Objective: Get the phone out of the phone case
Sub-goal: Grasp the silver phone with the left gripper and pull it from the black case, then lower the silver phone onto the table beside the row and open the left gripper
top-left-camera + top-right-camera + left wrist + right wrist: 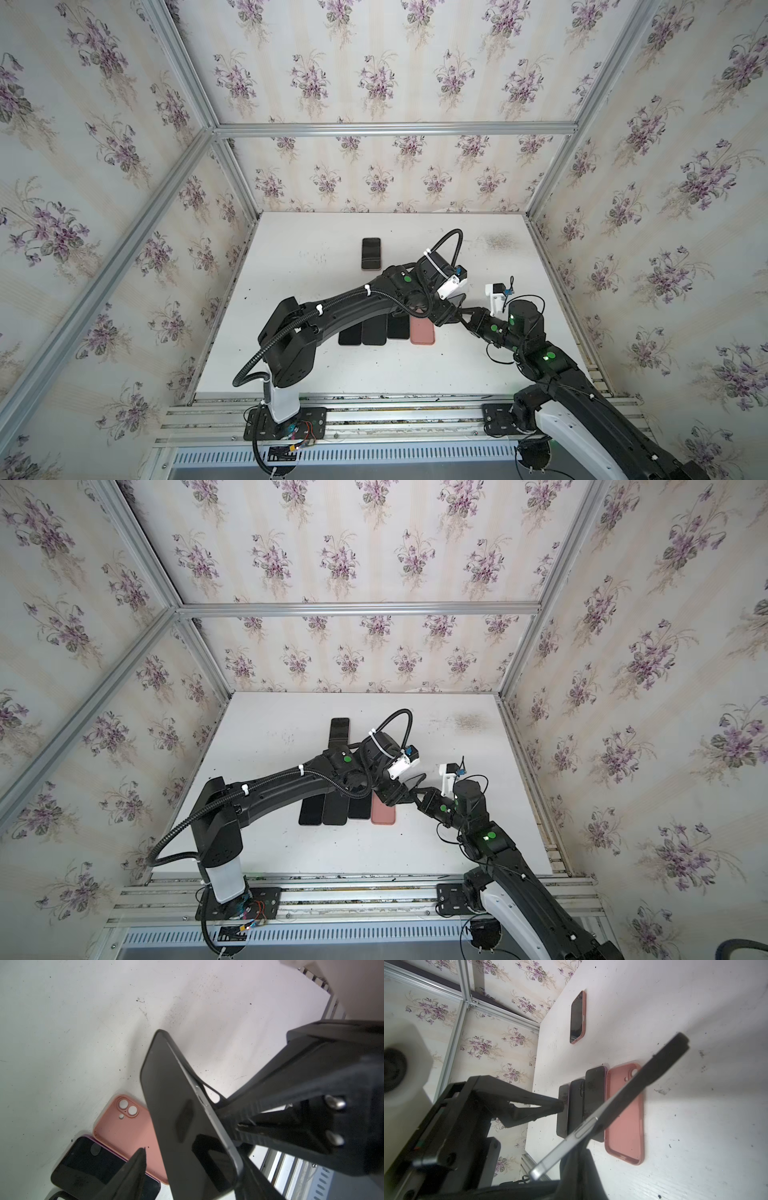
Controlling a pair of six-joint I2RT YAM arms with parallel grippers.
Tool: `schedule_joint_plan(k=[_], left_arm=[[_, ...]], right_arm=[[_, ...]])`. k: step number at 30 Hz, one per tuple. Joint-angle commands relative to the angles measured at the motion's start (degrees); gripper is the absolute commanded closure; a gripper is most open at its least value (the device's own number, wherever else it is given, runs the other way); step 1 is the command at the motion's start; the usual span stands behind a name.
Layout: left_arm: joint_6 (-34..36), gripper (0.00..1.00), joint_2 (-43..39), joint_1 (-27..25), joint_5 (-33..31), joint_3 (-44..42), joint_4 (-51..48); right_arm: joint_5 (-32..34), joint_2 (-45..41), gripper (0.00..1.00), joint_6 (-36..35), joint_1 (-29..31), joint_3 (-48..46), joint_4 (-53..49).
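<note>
A dark-screened phone [176, 1095] with a silver edge [571, 1138] hangs in the air, tilted, to the right of the row of phones. Its black phone case [205, 1084] is peeled away from one long side but still wraps the far end [654, 1068]. My right gripper [581, 1153] is shut on the loose case edge; in both top views it [467, 318] meets the left gripper [451, 313] nose to nose. The left gripper [195, 1163] stands open astride the phone, and one fingertip [143, 1151] is clear of the screen.
An empty pink case [422, 330] lies on the white table [478, 374] beside three dark phones [374, 332], directly below the held phone. A pink-cased phone [371, 253] lies further back. The metal frame rail [374, 409] runs along the front edge.
</note>
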Motion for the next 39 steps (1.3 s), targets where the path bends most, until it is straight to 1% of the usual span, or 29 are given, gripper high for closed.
schedule_joint_plan(k=[1, 2, 3, 11, 15, 17, 20, 23, 28, 31, 35, 39], left_arm=[[0.66, 0.43, -0.08, -0.03, -2.13, 0.03, 0.41], [0.69, 0.44, -0.05, -0.12, -2.4, -0.01, 0.43], [0.77, 0.5, 0.02, -0.21, -2.55, -0.06, 0.49], [0.3, 0.74, -0.41, -1.14, -3.25, -1.15, 1.86], [-0.74, 0.89, -1.01, -1.79, -3.24, -2.22, 3.17], [-1.47, 0.93, -1.6, -2.02, -4.22, -2.87, 3.79], [-2.13, 0.95, -2.81, -2.49, -7.24, -3.29, 3.89], [-2.84, 0.96, -4.5, -3.1, -10.34, -3.78, 3.89], [-2.63, 0.96, -6.21, -5.49, -16.12, -4.62, 3.46], [-3.76, 0.97, -7.09, -6.49, -18.66, -5.02, 2.97], [-4.67, 0.96, -7.25, -7.73, -20.69, -4.89, 1.91], [-4.93, 0.96, -6.08, -9.35, -23.17, -4.21, 0.34]], right_arm=[[-1.46, -0.57, 1.0, -0.08, 0.04, 0.95, 2.71], [-1.46, -0.6, 1.0, -0.08, 0.04, 0.99, 2.72], [-1.63, -0.56, 1.0, -0.08, 0.04, 0.95, 2.81], [-2.33, 0.12, 1.0, -0.17, 0.02, 1.89, 1.65], [-1.89, 0.13, 1.0, -0.77, 0.01, 3.27, -1.88], [-0.84, 0.21, 1.0, -1.21, 0.04, 4.28, -5.43], [1.6, 1.2, 1.0, -2.32, 0.0, 6.71, -13.66], [3.74, 4.91, 1.0, -4.64, -0.13, 10.29, -23.8], [6.69, 11.1, 1.0, -6.41, -1.76, 13.66, -34.12], [8.71, 12.48, 1.0, -8.06, -3.92, 14.81, -37.35], [10.66, 13.59, 1.0, -12.71, -7.77, 16.38, -40.49], [9.41, 15.71, 1.0, -17.75, -12.22, 17.88, -42.84]])
